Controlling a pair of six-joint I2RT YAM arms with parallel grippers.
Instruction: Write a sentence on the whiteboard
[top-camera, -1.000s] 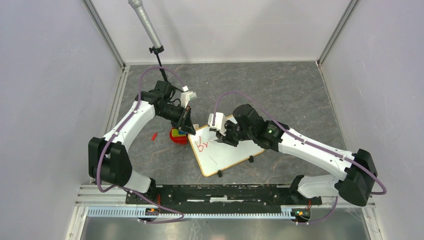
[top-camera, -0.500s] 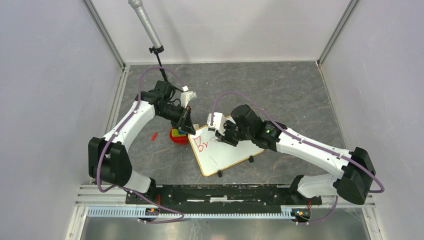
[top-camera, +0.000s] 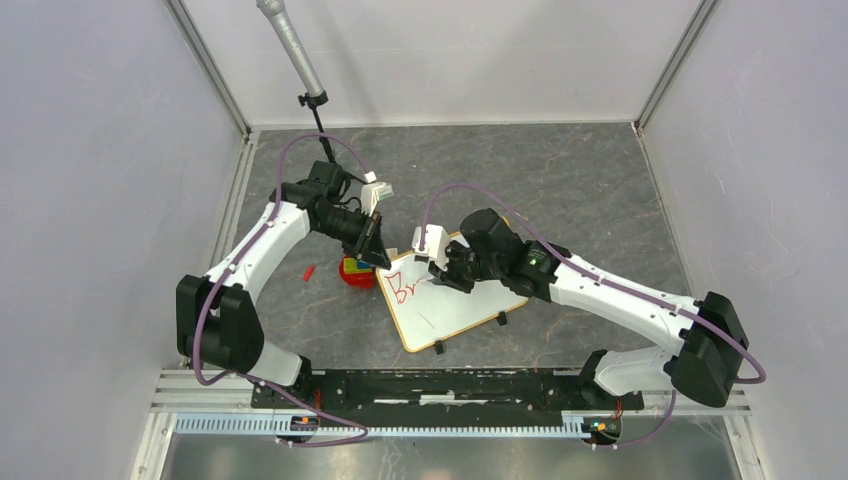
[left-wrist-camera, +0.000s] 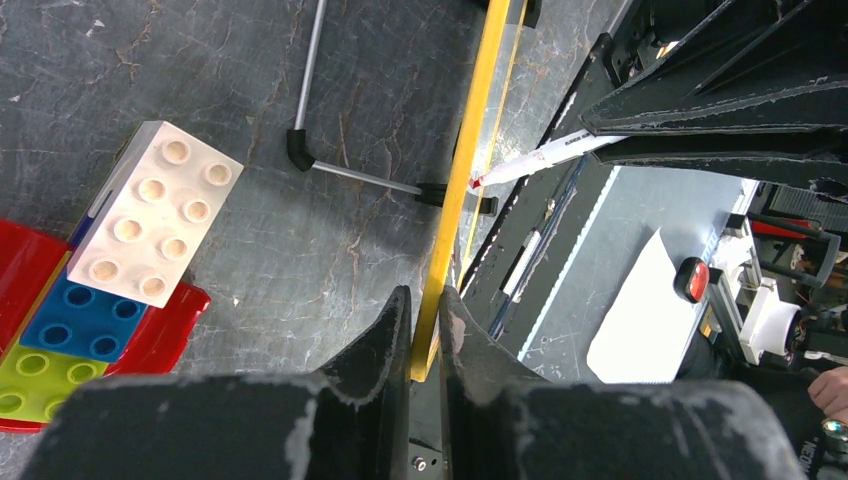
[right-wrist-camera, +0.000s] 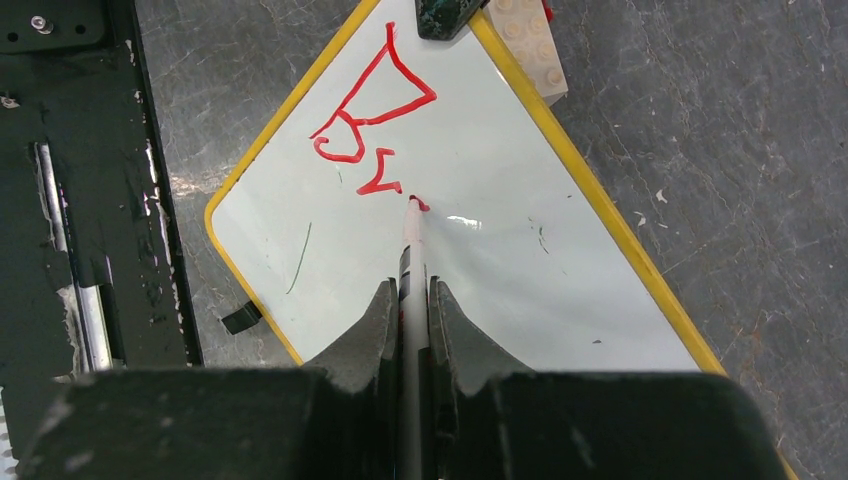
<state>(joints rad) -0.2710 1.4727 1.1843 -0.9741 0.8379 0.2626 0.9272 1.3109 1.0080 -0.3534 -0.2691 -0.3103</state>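
Edging left since a second ago, right claw (right-wrist-camera: 410, 290) pinches a slim marker (right-wrist-camera: 411, 235) at the red "Br" sentence (right-wrist-camera: 372, 118) on the glossy whiteboard (right-wrist-camera: 500, 280); left claw (left-wrist-camera: 425, 300) clamps its yellow edge; board stands propped at a slant over marbled tabletop (left-wrist-camera: 250, 280)

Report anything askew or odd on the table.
The whiteboard sits diagonally, its frame clamped in the left pincer. A faint green streak mars its surface; a small red piece lies loose nearby.
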